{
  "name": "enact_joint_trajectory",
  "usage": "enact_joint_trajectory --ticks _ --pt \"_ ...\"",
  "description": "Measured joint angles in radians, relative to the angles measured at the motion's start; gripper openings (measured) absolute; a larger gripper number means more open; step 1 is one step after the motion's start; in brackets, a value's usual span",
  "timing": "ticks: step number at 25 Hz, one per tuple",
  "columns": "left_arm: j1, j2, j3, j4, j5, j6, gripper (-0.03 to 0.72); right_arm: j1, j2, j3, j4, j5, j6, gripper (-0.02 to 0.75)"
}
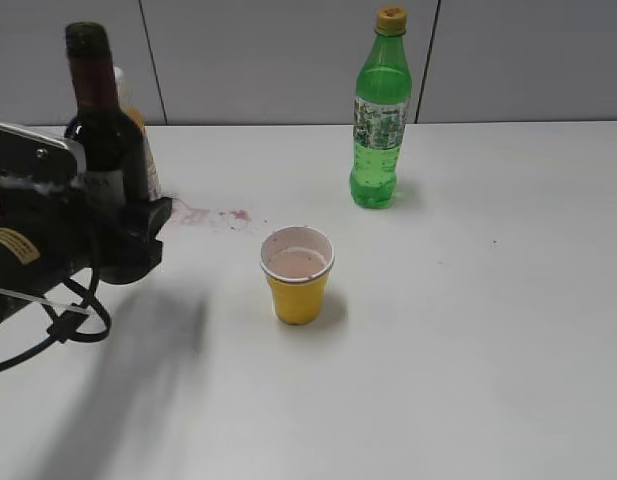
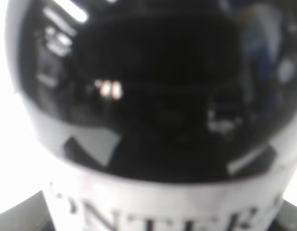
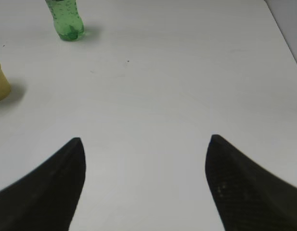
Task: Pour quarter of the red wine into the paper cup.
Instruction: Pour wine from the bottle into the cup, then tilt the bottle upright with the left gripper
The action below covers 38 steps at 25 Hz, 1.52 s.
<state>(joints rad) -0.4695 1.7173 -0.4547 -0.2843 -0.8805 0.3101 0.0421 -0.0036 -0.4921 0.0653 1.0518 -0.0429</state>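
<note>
The red wine bottle (image 1: pixel 98 120), dark glass with a dark red neck and a white label, stands upright at the left, held in my left gripper (image 1: pixel 128 225), which is shut on its body. In the left wrist view the bottle (image 2: pixel 148 96) fills the frame, its white label at the bottom. The yellow paper cup (image 1: pixel 297 275) stands mid-table, right of the bottle, empty inside. Its edge shows at the far left of the right wrist view (image 3: pixel 0 84). My right gripper (image 3: pixel 144 144) is open and empty over bare table; it is out of the exterior view.
A green soda bottle (image 1: pixel 380 115) with a yellow cap stands at the back, also in the right wrist view (image 3: pixel 66 19). An orange juice bottle (image 1: pixel 138 125) is mostly hidden behind the wine. Red splashes (image 1: pixel 213 216) stain the white table (image 1: pixel 468 330) near the wine.
</note>
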Motion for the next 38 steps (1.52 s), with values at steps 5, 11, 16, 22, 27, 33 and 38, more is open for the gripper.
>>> enact_joint_trajectory --ticks 5,11,16,22,27,33,38 --pt "-0.114 -0.002 0.0 -0.242 -0.038 0.246 0.53 0.0 0.0 0.0 0.0 0.0 0.0 0.586" --pt "-0.153 -0.002 0.0 -0.402 -0.051 0.441 0.53 0.0 0.0 0.0 0.0 0.0 0.0 0.586" --pt "-0.153 -0.002 0.0 -0.465 -0.053 0.578 0.53 0.0 0.0 0.0 0.001 0.0 0.0 0.586" --pt "-0.153 -0.002 0.0 -0.488 -0.054 0.699 0.53 0.0 0.0 0.0 0.001 0.0 0.0 0.586" --pt "-0.153 0.0 0.0 -0.506 -0.062 0.75 0.53 0.0 0.0 0.0 0.001 0.0 0.0 0.586" --pt "-0.157 0.042 -0.003 -0.507 -0.098 0.812 0.53 0.0 0.0 0.0 0.002 0.0 0.0 0.586" --pt "-0.159 0.055 -0.016 -0.511 -0.099 0.859 0.53 0.0 0.0 0.0 0.002 0.0 0.0 0.586"
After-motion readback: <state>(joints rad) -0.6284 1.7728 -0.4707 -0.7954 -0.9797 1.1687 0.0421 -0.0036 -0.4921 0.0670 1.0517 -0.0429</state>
